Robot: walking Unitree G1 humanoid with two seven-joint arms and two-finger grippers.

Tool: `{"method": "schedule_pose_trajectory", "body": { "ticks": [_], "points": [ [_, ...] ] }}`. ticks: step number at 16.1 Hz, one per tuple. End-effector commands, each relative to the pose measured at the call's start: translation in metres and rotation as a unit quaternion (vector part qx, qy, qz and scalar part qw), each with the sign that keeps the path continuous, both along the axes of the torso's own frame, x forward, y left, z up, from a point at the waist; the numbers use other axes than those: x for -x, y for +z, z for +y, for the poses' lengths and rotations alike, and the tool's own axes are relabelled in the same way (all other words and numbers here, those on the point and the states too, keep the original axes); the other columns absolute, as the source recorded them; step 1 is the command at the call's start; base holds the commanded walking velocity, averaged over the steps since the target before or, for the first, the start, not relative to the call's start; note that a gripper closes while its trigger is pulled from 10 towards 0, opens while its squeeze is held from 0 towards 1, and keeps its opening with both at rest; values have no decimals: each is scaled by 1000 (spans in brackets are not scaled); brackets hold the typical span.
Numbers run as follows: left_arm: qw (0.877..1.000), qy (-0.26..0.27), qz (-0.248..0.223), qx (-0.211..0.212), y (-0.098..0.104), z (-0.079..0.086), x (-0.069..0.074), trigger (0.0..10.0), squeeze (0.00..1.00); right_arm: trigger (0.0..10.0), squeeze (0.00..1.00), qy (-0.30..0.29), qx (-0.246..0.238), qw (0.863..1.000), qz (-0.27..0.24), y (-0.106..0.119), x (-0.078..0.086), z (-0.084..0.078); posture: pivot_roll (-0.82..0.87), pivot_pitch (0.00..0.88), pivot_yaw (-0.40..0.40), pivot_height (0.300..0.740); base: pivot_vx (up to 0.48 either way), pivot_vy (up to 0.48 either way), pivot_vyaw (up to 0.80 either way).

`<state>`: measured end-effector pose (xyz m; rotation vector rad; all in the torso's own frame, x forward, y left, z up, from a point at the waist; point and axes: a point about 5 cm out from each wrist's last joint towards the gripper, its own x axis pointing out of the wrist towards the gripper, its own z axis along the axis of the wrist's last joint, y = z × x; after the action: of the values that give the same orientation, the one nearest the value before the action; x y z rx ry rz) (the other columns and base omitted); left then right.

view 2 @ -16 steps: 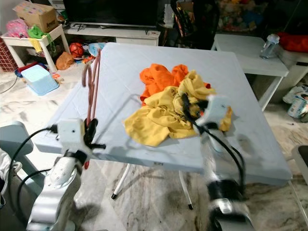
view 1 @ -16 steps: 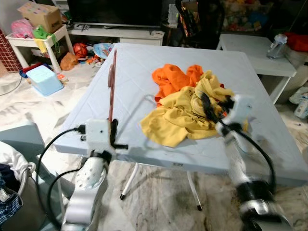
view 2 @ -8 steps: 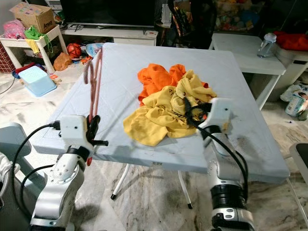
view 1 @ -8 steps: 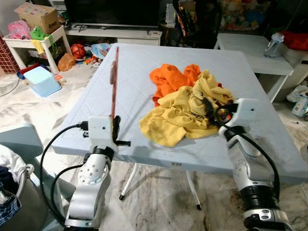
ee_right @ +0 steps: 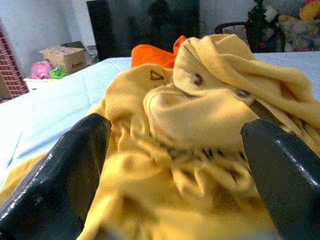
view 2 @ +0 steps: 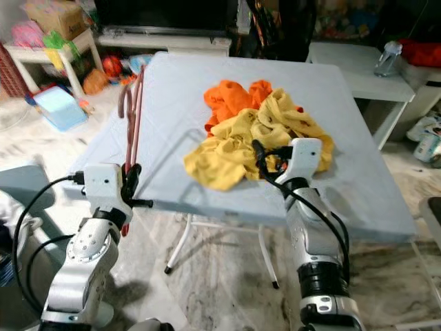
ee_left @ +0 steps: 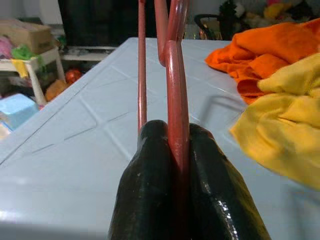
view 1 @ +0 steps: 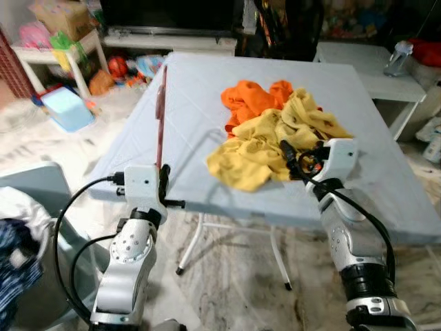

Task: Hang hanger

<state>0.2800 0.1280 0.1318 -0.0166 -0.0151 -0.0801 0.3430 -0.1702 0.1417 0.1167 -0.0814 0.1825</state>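
Standing upright at the near left edge of the pale blue tabletop (view 1: 193, 103), the red plastic clothes hanger (view 1: 160, 110) rises edge-on from the left gripper (ee_left: 172, 150), whose jaws are pressed tight on its lower bar, one black finger on each side. The hanger's thin red limbs reach up and away over the tabletop, and its hook end curls near the top.

Toward the middle of the tabletop lies a crumpled yellow garment (view 1: 269, 141), and a bright orange garment (view 1: 251, 102) sits just behind it, touching it. The right gripper (ee_right: 175, 150) hovers at the near edge of the yellow garment, its jaws spread wide with the bunched yellow cloth between the two black fingers (ee_right: 65, 170); they are not closed on anything.

Beyond the tabletop stand a dark television screen (view 1: 172, 14) and a low white side table (view 1: 55, 58) carrying a brown cardboard box (view 1: 58, 12), with a light blue plastic container (view 1: 65, 109) on the floor beside it. A second white table (view 1: 372, 62) stands at the far right.
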Motion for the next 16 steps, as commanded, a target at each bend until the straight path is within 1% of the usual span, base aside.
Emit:
{"method": "schedule_pose_trajectory", "body": {
  "ticks": [1,6,9,10,13,16],
  "points": [
    [1000,-10,3,1,-1,-5,1,10000,0,10000,0,1,13,1000,-9,4,1,-2,-34,0,-29,740,-311,0,0],
    [1000,-12,3,1,-1,-7,-1,10000,0,10000,0,15,10,1000,-10,5,-1,-1,-30,0,-33,740,-313,0,0],
    [1000,-14,2,1,0,-8,-2,10000,0,10000,0,21,23,999,-13,6,-2,-1,-33,0,-35,740,-304,0,0],
    [1000,-13,1,2,1,-8,-3,10000,0,10000,0,25,35,999,-17,7,-2,-1,-38,0,-32,740,-304,0,0],
    [1000,-11,3,5,1,-8,-4,10000,0,10000,0,30,41,999,-18,8,-4,-1,-42,0,-29,740,-305,0,0],
    [1000,-10,5,5,0,-8,-4,10000,0,10000,0,36,45,998,-17,6,-3,1,-45,0,-28,740,-301,0,0]
  ]
}}
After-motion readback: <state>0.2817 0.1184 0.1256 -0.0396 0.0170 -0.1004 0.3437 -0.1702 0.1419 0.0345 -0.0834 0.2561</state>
